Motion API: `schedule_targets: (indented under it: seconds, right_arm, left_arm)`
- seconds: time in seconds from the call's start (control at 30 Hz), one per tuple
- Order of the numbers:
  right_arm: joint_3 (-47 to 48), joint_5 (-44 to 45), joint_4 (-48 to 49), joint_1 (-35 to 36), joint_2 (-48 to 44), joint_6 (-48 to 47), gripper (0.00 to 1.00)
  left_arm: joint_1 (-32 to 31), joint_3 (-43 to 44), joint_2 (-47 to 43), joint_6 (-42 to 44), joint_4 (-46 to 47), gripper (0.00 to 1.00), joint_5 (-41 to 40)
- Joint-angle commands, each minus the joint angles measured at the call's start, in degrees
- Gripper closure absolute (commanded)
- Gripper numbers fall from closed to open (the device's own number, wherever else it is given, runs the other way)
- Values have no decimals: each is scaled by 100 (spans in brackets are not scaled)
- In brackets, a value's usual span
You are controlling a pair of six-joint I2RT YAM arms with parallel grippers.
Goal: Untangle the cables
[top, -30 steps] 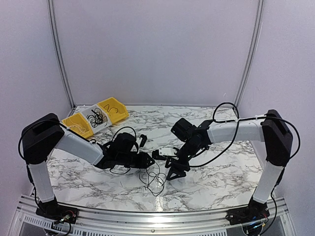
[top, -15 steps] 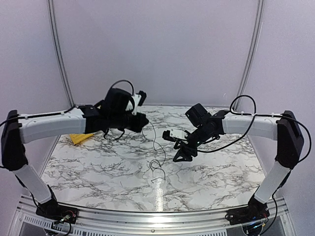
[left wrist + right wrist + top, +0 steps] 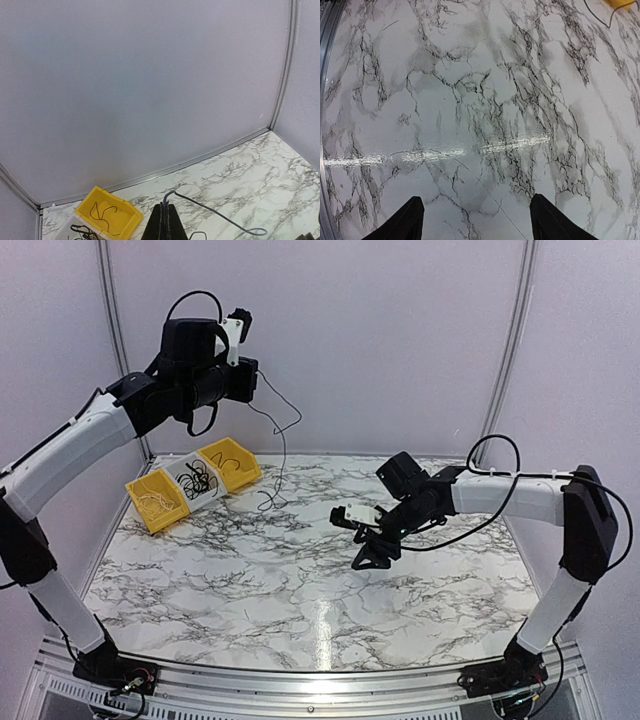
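Cable [image 3: 284, 465] hangs over marble tabletop [image 3: 250, 590]; plain lilac walls [image 3: 330, 340] behind.

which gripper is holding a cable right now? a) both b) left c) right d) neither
b: the left gripper, raised high, is shut on a thin cable that dangles down toward the table, while the right gripper hovers open with nothing between its fingers.

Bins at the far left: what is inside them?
Middle bin: a tangle of black cables, hiding part of its floor. Right yellow bin: one thin black cable. Left yellow bin: something thin and pale, too small to tell.
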Motion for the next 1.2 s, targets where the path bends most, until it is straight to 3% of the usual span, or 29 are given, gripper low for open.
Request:
schedule_targets:
  seconds: [0.0, 0.5, 0.77, 1.17]
  right_arm:
    - [-17, 158, 65, 70, 58, -21, 27]
    - [-88, 575, 117, 388, 460, -154, 27]
    - [-89, 712, 103, 440, 635, -184, 27]
    - [-106, 786, 101, 441, 747, -207, 28]
  left_arm:
    - [453, 687, 339, 276, -404, 100, -406]
    - [1786, 3271, 1941, 448, -46, 100, 7]
    - [2159, 3365, 2108, -72, 890, 100, 412]
    - [2584, 2846, 2913, -10, 1611, 100, 579]
